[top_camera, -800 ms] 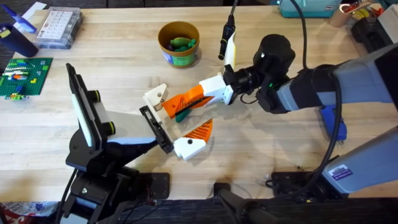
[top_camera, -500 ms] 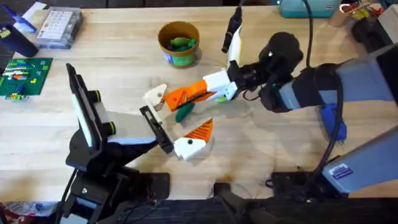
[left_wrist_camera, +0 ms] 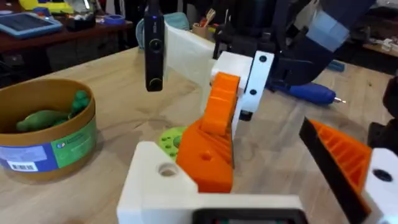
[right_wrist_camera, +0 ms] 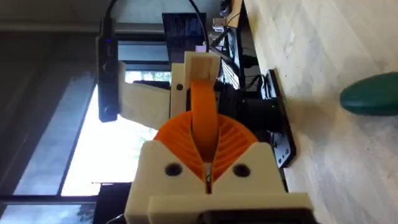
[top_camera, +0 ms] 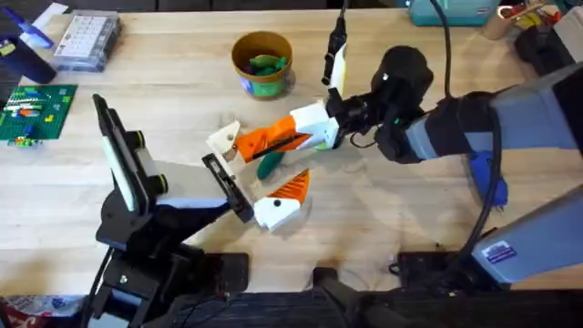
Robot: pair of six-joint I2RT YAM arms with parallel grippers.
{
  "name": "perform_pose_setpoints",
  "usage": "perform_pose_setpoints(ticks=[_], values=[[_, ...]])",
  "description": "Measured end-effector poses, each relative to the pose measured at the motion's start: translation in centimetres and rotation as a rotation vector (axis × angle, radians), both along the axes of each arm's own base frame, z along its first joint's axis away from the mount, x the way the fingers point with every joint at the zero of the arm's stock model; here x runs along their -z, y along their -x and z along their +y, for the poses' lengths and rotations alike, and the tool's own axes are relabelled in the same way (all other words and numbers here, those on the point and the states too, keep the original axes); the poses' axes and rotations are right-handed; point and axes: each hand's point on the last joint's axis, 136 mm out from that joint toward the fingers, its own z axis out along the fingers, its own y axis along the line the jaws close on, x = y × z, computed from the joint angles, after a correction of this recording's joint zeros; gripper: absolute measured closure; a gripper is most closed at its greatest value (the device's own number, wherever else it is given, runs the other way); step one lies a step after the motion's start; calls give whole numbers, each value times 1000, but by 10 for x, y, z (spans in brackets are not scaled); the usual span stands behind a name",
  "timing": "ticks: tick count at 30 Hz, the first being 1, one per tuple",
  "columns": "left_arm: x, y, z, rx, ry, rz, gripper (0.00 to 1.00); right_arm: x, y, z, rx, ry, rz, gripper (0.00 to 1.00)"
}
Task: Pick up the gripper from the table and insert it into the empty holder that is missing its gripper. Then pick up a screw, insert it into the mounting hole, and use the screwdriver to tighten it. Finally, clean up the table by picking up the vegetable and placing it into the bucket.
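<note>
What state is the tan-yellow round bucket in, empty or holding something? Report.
Holding something: green toy vegetables lie inside the tan-yellow round bucket.

Light wood-grain table (top_camera: 182, 100); tan bucket (top_camera: 262, 64) with a blue-green band, green pieces inside; dark green vegetable (top_camera: 270, 163); white gripper (top_camera: 282, 202) with an orange ribbed wedge; black holder (top_camera: 228, 188) on a seemingly pale grey arm

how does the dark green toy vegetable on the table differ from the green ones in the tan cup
The dark green toy vegetable lies on the wooden table, below the right gripper; the green pieces sit inside the tan cup. The loose one is darker, bluer. Both are smooth.
</note>
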Motion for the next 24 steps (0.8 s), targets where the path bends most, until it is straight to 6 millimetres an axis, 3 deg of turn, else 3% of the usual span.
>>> perform_pose_setpoints(ticks=[17, 24], values=[[-2, 5, -3, 35, -3, -17, 12, -12, -3, 14, -22, -11, -30, 989], [0, 5, -4, 37, -2, -5, 12, -7, -1, 23, -39, 28, 24, 989]])
